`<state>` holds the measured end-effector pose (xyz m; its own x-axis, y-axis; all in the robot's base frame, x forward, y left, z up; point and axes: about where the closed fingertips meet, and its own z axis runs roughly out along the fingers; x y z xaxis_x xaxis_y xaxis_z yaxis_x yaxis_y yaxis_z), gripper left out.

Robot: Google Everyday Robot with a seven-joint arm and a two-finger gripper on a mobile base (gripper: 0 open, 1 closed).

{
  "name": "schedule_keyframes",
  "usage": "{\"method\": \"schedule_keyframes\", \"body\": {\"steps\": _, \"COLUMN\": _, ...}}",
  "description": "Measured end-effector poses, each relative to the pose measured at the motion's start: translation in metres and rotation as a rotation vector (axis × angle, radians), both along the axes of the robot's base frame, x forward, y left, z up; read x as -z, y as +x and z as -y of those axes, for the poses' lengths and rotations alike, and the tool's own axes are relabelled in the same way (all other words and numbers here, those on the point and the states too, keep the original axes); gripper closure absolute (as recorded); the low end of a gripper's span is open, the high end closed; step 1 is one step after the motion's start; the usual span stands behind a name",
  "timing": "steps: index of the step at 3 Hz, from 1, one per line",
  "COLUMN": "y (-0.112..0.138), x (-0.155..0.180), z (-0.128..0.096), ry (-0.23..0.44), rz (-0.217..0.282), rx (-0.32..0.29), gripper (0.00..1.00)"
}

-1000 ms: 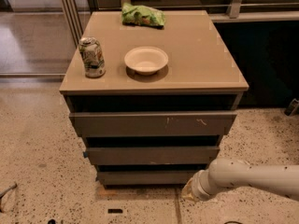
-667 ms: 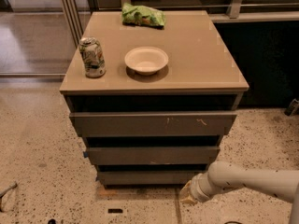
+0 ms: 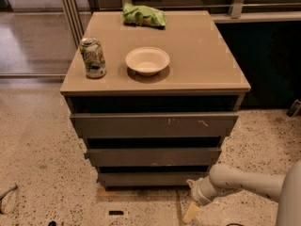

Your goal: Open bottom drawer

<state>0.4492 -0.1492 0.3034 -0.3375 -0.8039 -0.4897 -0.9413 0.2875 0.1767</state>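
Observation:
The bottom drawer (image 3: 150, 178) is the lowest and slimmest of three grey-brown flat fronts in a low cabinet. It sits about level with the fronts above it. My gripper (image 3: 192, 210) is on a white arm that comes in from the lower right. It hangs low over the floor, just in front of and below the bottom drawer's right end. One pale finger (image 3: 190, 213) points down toward the floor.
The middle drawer (image 3: 153, 156) and the top drawer (image 3: 155, 125), which has white scratches, sit above. On the cabinet top (image 3: 202, 55) stand a can (image 3: 92, 57), a white bowl (image 3: 147, 60) and a green bag (image 3: 143, 15). Speckled floor (image 3: 42, 159) surrounds the cabinet.
The arm has moved down, toward the floor. The drawers have not moved.

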Motion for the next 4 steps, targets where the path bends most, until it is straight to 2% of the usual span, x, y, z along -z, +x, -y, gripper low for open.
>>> {"method": "schedule_keyframes", "body": {"steps": 1, "y": 0.0, "x": 0.0, "z": 0.0, "ry": 0.0, "rz": 0.0, "rx": 0.0, "gripper": 0.0}}
{"method": "schedule_keyframes", "body": {"steps": 2, "y": 0.003, "x": 0.015, "z": 0.001, "ry": 0.028, "rz": 0.034, "rx": 0.007, "gripper": 0.0}}
{"method": "schedule_keyframes", "body": {"steps": 4, "y": 0.023, "x": 0.053, "z": 0.0, "ry": 0.097, "rz": 0.163, "rx": -0.026, "gripper": 0.0}}
